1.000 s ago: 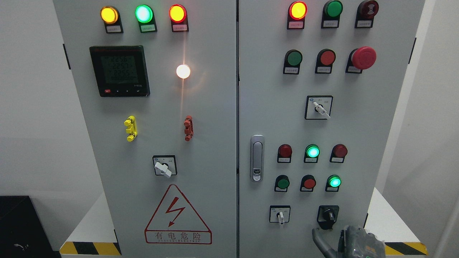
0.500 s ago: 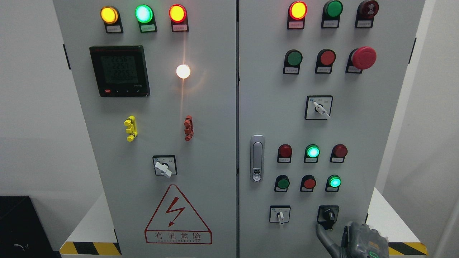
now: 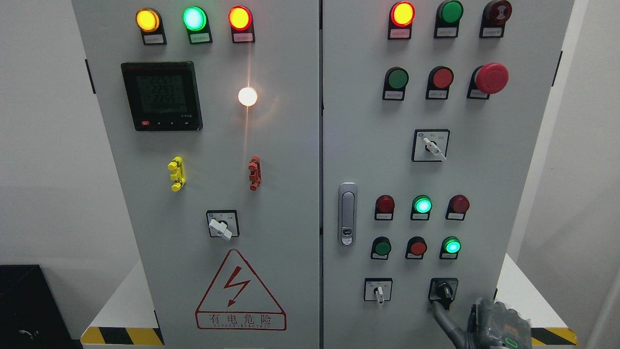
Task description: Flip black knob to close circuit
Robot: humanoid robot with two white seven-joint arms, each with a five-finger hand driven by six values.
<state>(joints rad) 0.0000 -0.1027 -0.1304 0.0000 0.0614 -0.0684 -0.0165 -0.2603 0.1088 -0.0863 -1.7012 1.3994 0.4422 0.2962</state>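
At the cabinet's lower right, the stiff black knob [image 3: 443, 291] is touched by one extended robot hand [image 3: 487, 325] finger; its raised rib should be pushed round with that finger.

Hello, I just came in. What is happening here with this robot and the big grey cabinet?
The robot stands before a grey electrical cabinet with lamps, buttons and switches. Its right hand comes up from the lower right corner, and one finger reaches to the black knob at the bottom of the right door. The fingertip is at the knob's lower edge; whether the knob has turned cannot be told. The left hand is not in view.
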